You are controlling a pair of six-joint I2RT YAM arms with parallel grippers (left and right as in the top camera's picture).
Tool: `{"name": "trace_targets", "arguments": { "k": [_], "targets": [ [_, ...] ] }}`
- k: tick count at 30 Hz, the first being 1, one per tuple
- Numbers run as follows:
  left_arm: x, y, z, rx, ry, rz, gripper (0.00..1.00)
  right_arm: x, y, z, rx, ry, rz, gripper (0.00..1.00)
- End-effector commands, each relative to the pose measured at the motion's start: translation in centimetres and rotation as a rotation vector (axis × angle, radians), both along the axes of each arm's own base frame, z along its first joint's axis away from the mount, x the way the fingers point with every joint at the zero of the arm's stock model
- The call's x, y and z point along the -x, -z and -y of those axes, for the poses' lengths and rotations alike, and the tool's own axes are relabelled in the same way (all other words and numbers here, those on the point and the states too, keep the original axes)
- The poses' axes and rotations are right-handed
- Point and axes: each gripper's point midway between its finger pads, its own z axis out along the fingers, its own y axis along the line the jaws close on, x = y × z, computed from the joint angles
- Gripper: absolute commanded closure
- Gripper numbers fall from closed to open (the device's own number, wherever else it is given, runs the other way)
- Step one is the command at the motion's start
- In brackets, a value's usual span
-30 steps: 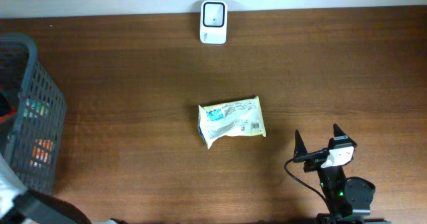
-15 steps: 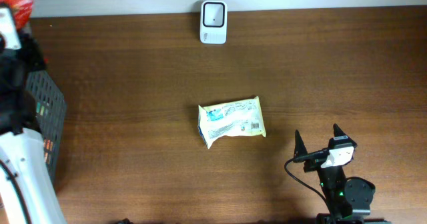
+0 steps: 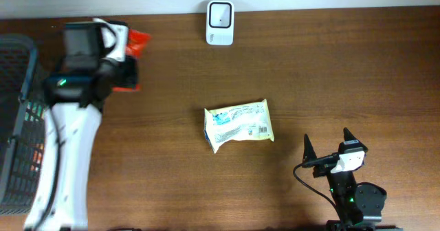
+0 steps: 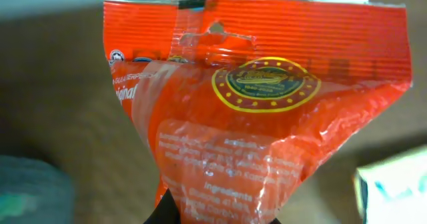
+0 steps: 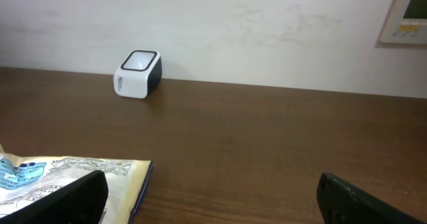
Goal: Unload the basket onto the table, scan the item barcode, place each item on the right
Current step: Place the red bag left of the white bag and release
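Orange-red packet (image 4: 260, 117) hangs pinched in the closed left gripper (image 3: 126, 71) over the table's far left, just right of the grey mesh basket (image 3: 15, 121), whose wall shows orange items inside. Right gripper (image 3: 326, 139) sits near right, jaws spread wide.

You get even, soft light overhead; the packet (image 3: 238, 126) casts only a faint shadow on the counter (image 3: 172, 176). In your left wrist view the bag (image 4: 260, 111) shows glare on its crinkles, and everything behind blurs.
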Motion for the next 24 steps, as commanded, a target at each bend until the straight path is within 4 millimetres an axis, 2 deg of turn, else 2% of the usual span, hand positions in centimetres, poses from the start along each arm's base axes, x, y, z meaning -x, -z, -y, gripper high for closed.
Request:
{"name": "trace_targets", "arguments": {
  "k": [1,2,3,7,10,13,14,15,16,18,20,22,23,24],
  "targets": [
    [0.6,6.1,3.3,0.079,-0.017,-0.203,1.0,0.0,0.2,0.0,-0.004,0.002,-0.003,0.01],
    [1.3,8.5,4.8,0.095,0.013,-0.284,1.0,0.0,0.2,0.0,-0.004,0.002,-0.003,0.02],
    [1.8,9.9,5.8,0.098,0.037,-0.332,1.0,0.0,0.2,0.0,-0.004,0.002,-0.003,0.01],
    [4.4,14.7,8.9,0.072,0.091,-0.482,1.0,0.0,0.2,0.0,-0.004,0.002,-0.003,0.01],
    [5.8,17.1,10.2,0.014,0.128,-0.546,1.0,0.0,0.2,0.0,-0.004,0.002,-0.003,0.01],
    [6.0,18.1,10.1,-0.042,0.128,-0.559,1.0,0.0,0.2,0.0,-0.004,0.002,-0.003,0.01],
    [5.9,18.1,10.0,-0.043,0.127,-0.556,0.81,0.0,0.2,0.0,-0.004,0.002,-0.003,0.01],
    [5.8,18.1,10.1,-0.042,0.127,-0.553,0.28,0.0,0.2,0.0,-0.004,0.003,-0.003,0.01],
    [5.7,18.0,10.1,-0.041,0.127,-0.548,0.09,0.0,0.2,0.0,-0.004,0.002,-0.003,0.01],
    [5.4,18.0,10.2,-0.042,0.139,-0.534,0.01,0.0,0.2,0.0,-0.004,0.002,-0.003,0.01],
    [5.0,17.6,10.3,-0.038,0.14,-0.517,0.01,0.0,0.2,0.0,-0.004,0.002,-0.003,0.01],
    [3.8,16.1,10.6,-0.026,0.141,-0.471,0.01,0.0,0.2,0.0,-0.004,0.002,-0.003,0.02],
    [2.6,14.0,11.0,-0.012,0.142,-0.413,0.01,0.0,0.2,0.0,-0.004,0.002,-0.003,0.02],
    [2.0,12.7,11.1,-0.003,0.142,-0.379,0.01,0.0,0.2,0.0,-0.004,0.002,-0.003,0.01]
  ]
}}
